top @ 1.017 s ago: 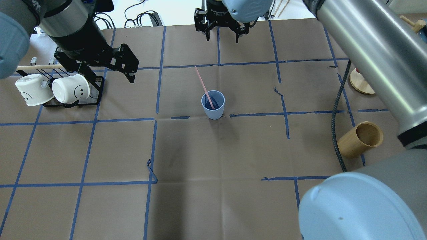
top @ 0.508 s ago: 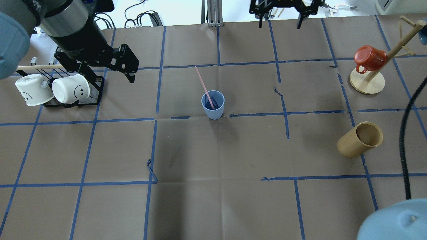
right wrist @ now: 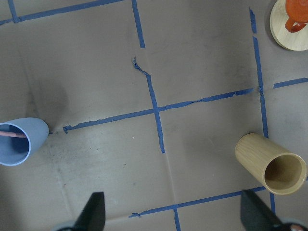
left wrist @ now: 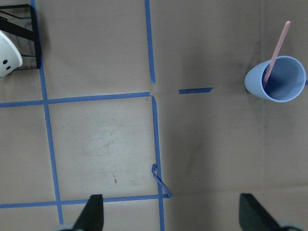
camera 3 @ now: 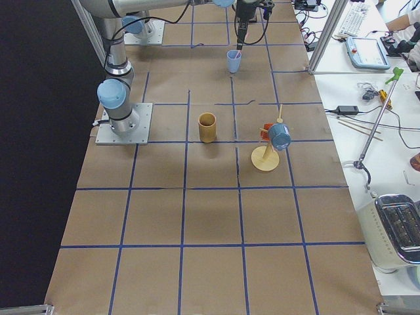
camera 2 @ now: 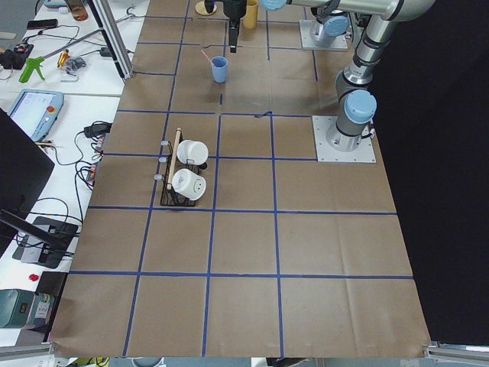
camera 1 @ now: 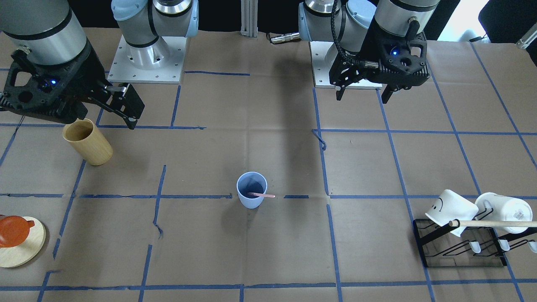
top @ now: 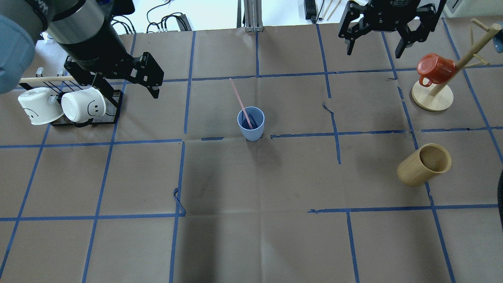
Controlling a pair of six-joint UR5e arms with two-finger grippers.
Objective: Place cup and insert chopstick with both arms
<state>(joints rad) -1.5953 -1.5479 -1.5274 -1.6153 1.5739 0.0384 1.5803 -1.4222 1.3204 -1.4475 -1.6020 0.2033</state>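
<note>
closest to us, high over the surface (top: 251, 243), the left pincer (camera 1: 361, 98) and the right pincer (top: 374, 53) hang with jaws spread wide, both empty. below them on the right, a tan wooden cup (top: 424, 165) stands upright. further on, at the middle, we see the cup (top: 250, 125) upright, well apart from both pincers. the chopstick (top: 239, 96) rests in it, leaning on the rim toward the far left. beyond, white mugs (top: 82, 105) sit left and a red mug (top: 432, 67) right.

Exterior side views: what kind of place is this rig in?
Probably a robotics lab: two arms bolted onto a paper-covered table gridded with blue tape, and side benches strewn with cables and a control pendant.
</note>
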